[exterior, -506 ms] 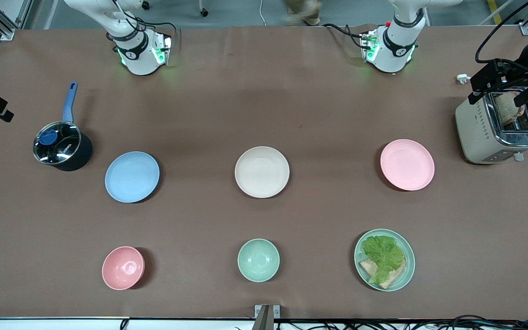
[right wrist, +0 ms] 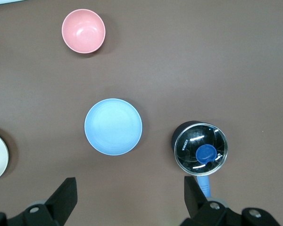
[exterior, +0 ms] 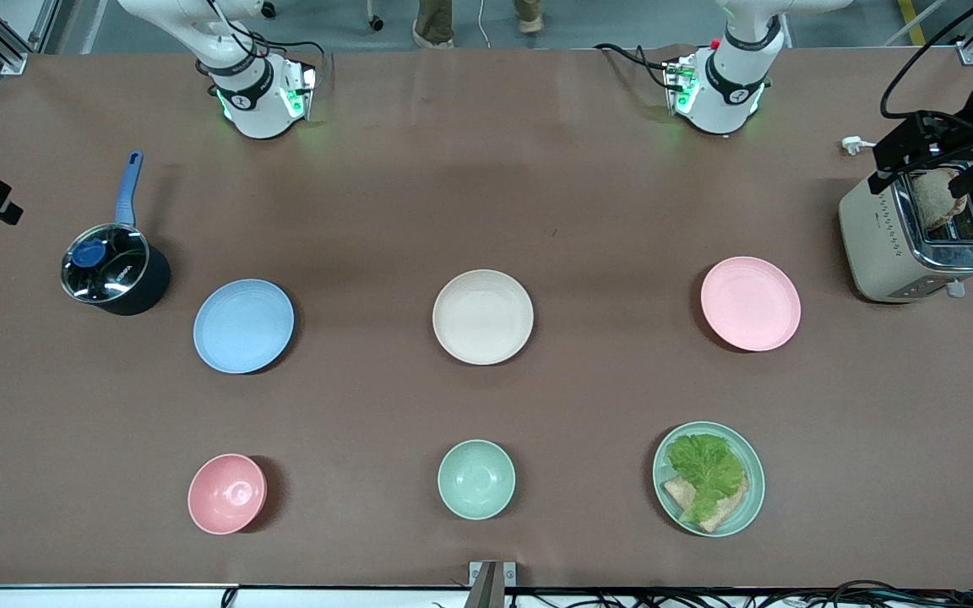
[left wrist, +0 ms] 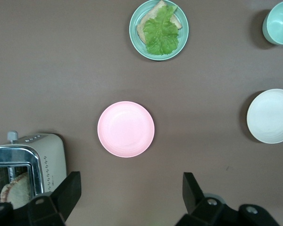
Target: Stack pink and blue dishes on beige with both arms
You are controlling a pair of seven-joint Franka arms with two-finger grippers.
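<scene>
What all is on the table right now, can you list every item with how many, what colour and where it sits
Blue plate: one, pastel blue, toward the right arm's end.
Beige plate: one, cream, mid-table.
Pink plate: one, pastel pink, toward the left arm's end.
Pink bowl: one, nearer the front camera than the blue plate.
Mint bowl: one, nearer than the beige plate.
Mint plate: one, holding lettuce and bread, nearer than the pink plate.
Saucepan: one, dark, glass lid, blue handle, beside the blue plate.
Toaster: one, cream and chrome, bread inside, beside the pink plate.
Left gripper: open, above the pink plate.
Right gripper: open, above the blue plate.
</scene>
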